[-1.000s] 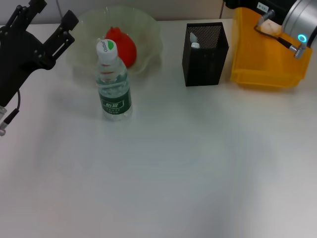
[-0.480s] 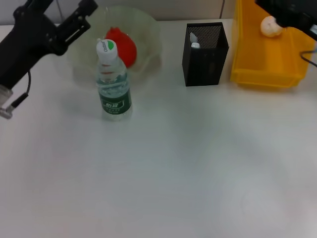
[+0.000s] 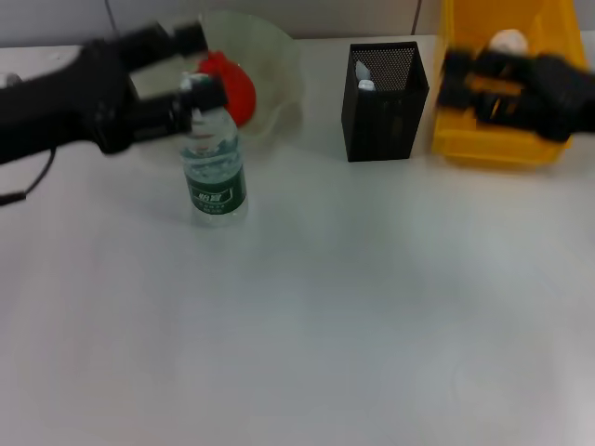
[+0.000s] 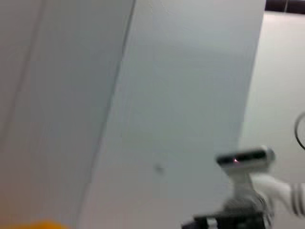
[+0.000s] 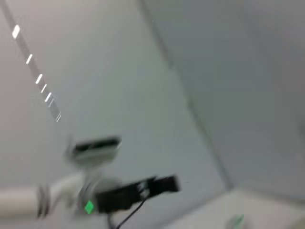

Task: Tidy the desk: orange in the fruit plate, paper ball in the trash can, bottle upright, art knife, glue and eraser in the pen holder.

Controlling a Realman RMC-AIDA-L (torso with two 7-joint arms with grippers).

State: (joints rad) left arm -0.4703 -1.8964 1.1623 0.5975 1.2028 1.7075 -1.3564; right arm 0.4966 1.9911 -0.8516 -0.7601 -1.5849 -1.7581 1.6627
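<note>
In the head view, the clear plastic bottle [image 3: 215, 158] with dark green label and white-green cap stands upright on the white desk [image 3: 307, 316], at the left part. Just behind it is the wide pale-green translucent fruit plate [image 3: 270, 70] with wavy rim, and the red-orange round orange [image 3: 234, 84] lies inside it. The left gripper [image 3: 191, 70] is blurred and hangs over the plate, right beside the bottle cap; its two black fingers look spread apart with nothing between them. To the right of the plate stands the square black mesh pen holder [image 3: 384, 102], and some white things stick up inside it. Further right is the bright yellow plastic trash can [image 3: 497, 139], with a pale crumpled paper ball [image 3: 509, 41] in it. The right gripper [image 3: 456, 79] is a dark blur across the front of the trash can; I cannot tell if its jaws are open or closed.

The left wrist view shows only pale walls and, far off, a white device with a small light.

The right wrist view shows grey walls and a similar blurred device.
</note>
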